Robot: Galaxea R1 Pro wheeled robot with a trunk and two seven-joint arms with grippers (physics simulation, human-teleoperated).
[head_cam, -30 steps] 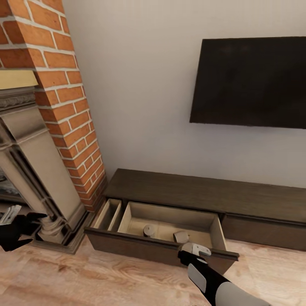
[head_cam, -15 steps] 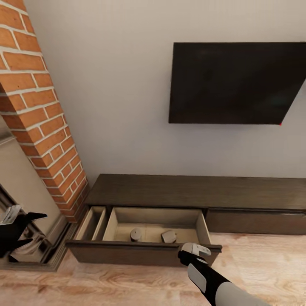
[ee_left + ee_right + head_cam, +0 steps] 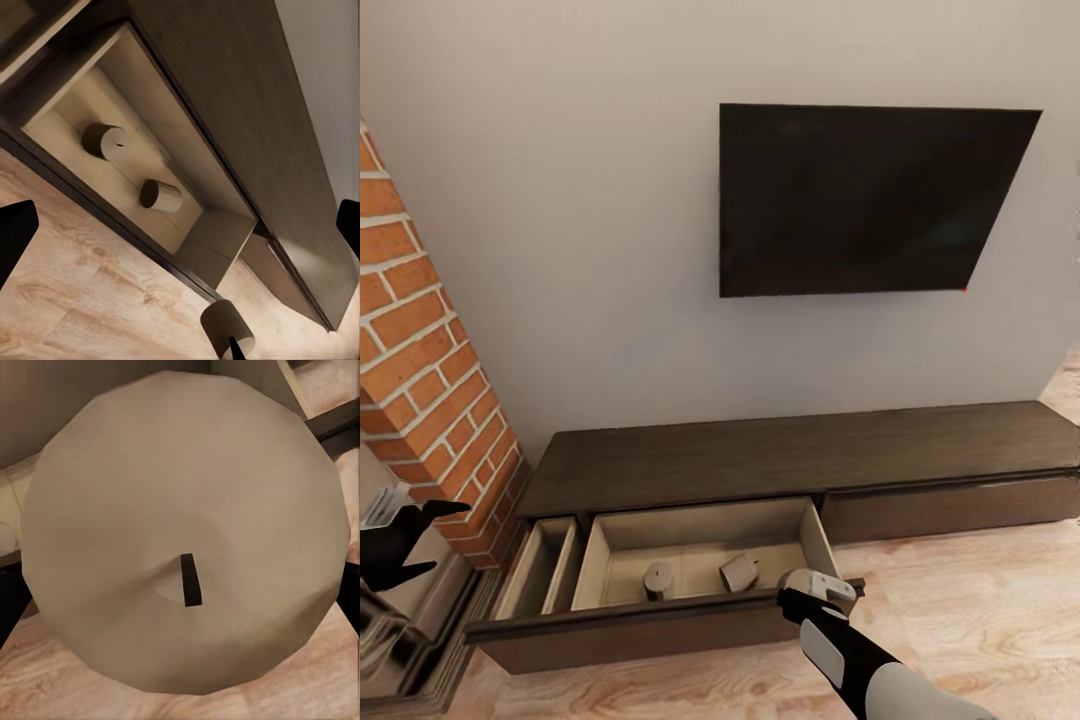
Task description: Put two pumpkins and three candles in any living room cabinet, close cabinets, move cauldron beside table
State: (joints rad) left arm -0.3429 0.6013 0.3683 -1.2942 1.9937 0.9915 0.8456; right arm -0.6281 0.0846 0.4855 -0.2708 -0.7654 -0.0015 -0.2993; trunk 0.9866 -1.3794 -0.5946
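The long dark-brown cabinet [image 3: 790, 455] stands against the wall with its left drawer [image 3: 660, 615] pulled out. Two pale candles rest in the drawer's tan interior, one upright [image 3: 658, 578] [image 3: 105, 141] and one on its side [image 3: 738, 572] [image 3: 160, 196]. My right gripper [image 3: 805, 598] is shut on a third candle [image 3: 817, 586] [image 3: 184, 547] [image 3: 225, 326], held just above the drawer's front right corner. At the far left, beside the fireplace base, my left gripper [image 3: 422, 540] is open and holds nothing. The pumpkins, the cauldron and the table are out of view.
A black TV [image 3: 860, 200] hangs on the wall above the cabinet. The brick fireplace column [image 3: 420, 380] and its stone base [image 3: 410, 640] stand at the left. The drawer to the right [image 3: 950, 505] is shut. Light wood floor [image 3: 980, 610] lies in front.
The whole view has shifted left, so the camera has turned right. Both arms keep their places in the picture, and the right gripper still holds the candle.
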